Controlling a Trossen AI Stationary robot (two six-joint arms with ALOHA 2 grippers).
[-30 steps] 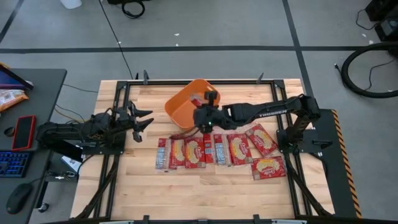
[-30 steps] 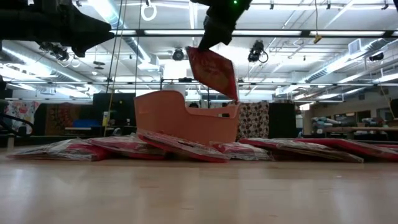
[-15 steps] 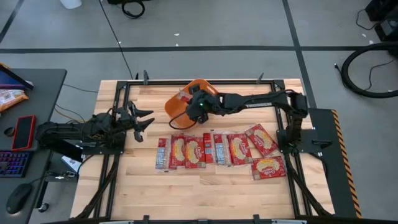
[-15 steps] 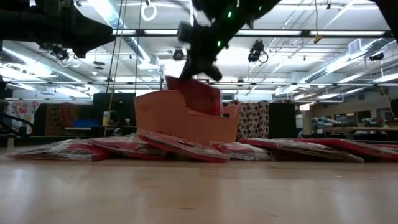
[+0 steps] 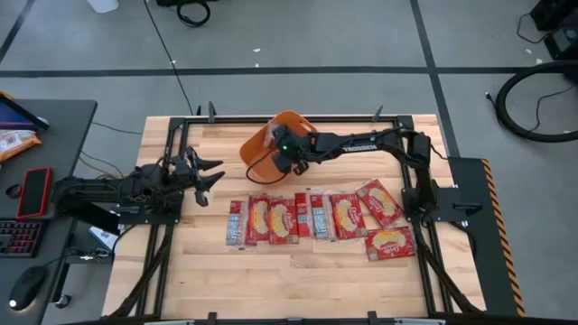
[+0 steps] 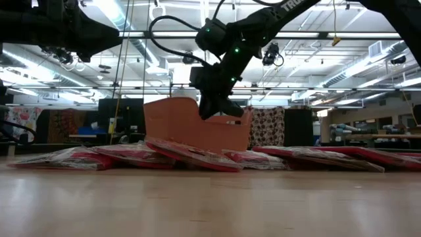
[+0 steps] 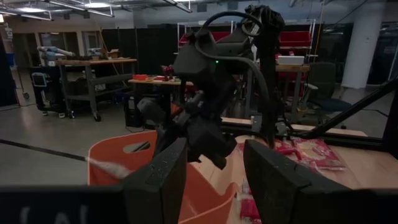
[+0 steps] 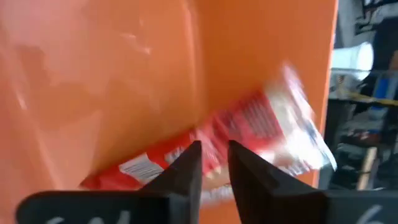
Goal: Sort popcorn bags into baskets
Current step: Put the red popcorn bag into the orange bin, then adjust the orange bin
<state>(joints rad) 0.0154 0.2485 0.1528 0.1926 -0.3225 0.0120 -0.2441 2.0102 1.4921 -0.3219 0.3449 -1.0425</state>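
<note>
The orange basket [image 5: 257,153] stands near the table's far edge, seen too in the low view [image 6: 177,125] and the left wrist view [image 7: 118,162]. My right gripper [image 5: 282,152] reaches down into it, fingers a narrow gap apart [image 8: 214,168]. One red popcorn bag [image 8: 261,137] lies blurred against the basket's inner wall just beyond the fingertips. Several more popcorn bags [image 5: 271,219] lie flat in a row on the wood, with another [image 5: 390,242] nearer the right. My left gripper [image 5: 206,176] waits open at the table's left, above the wood [image 7: 214,180].
A desk left of the table holds a red phone [image 5: 34,191], a keyboard, a mouse and an orange-and-white snack bag [image 5: 13,140]. Black frame rails [image 5: 172,144] border the table. Bare wood [image 5: 298,280] spans the near part, in front of the row of bags.
My right gripper has come down into the basket. The bag that hung below it above the basket's rim now sits inside the basket, hidden in the low view.
</note>
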